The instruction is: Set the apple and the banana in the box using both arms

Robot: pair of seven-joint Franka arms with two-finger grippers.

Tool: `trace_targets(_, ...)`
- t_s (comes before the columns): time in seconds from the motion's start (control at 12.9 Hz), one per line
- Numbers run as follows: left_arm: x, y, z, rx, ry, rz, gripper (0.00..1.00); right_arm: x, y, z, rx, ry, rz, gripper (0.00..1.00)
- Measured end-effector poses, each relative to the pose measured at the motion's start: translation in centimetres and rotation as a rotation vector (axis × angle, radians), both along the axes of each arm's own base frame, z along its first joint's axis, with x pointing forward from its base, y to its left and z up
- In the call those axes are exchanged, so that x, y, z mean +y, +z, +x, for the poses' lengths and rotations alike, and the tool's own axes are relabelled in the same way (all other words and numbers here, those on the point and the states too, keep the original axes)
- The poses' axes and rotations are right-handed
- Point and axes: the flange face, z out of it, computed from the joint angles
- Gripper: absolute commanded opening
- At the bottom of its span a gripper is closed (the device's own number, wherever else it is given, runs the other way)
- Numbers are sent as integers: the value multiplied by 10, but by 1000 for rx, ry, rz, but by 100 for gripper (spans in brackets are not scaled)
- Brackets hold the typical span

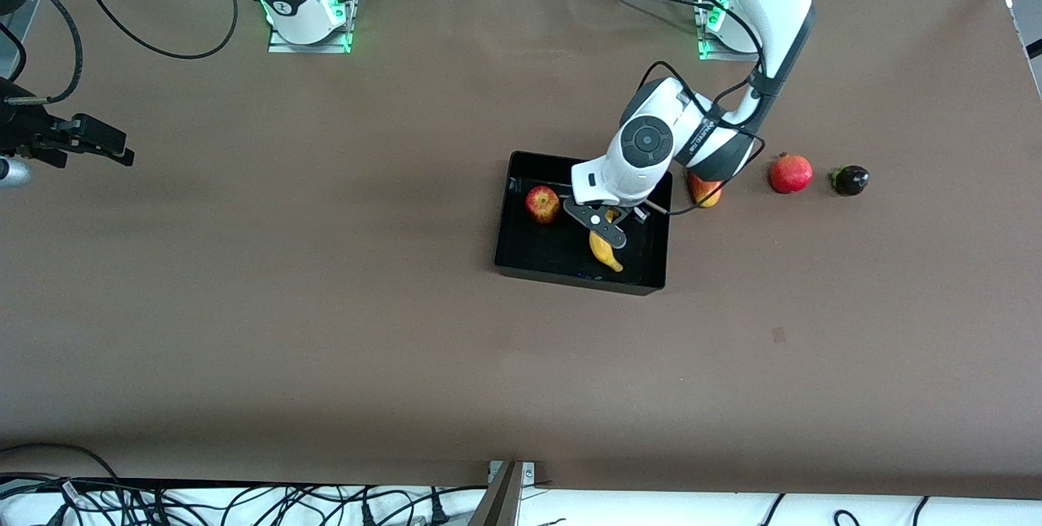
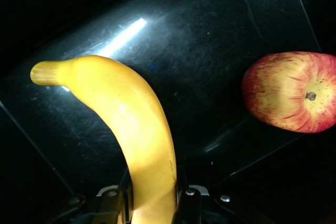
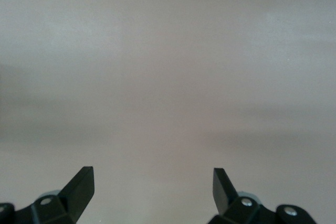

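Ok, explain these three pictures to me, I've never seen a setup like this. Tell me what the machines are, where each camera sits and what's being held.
These are two white robot arms at a brown table. The wide picture comes from a high camera facing them; the other two come from cameras on each arm's wrist.

The left claw is shut on the banana and holds it in the black box, where the apple already lies.

The right claw waits, open and empty, over bare table at the right arm's end.

Beside the box, toward the left arm's end, sit a mango, a pomegranate and a small dark fruit.
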Motion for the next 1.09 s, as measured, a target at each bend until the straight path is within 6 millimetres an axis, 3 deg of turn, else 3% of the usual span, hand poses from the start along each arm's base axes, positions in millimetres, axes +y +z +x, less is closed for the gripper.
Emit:
trace_targets(0.47, 4, -12, 1, -26, -127, 17, 0, 0, 0, 0, 0, 0, 0, 100)
trace_targets(0.54, 5, -19, 0, -29, -136, 12, 12, 0, 0, 0, 0, 0, 0, 100)
trace_targets(0.62, 6, -28, -1, -23, -138, 12, 43, 0, 0, 0, 0, 0, 0, 100)
trace_targets(0.7, 6, -35, -3, -16, -138, 13, 84, 0, 0, 0, 0, 0, 0, 100)
trace_targets(0.78, 7, -40, -4, -9, -137, 15, 100, 0, 0, 0, 0, 0, 0, 100)
trace_targets(1.09, 8, -37, -1, -18, -134, 11, 100, 0, 0, 0, 0, 0, 0, 100)
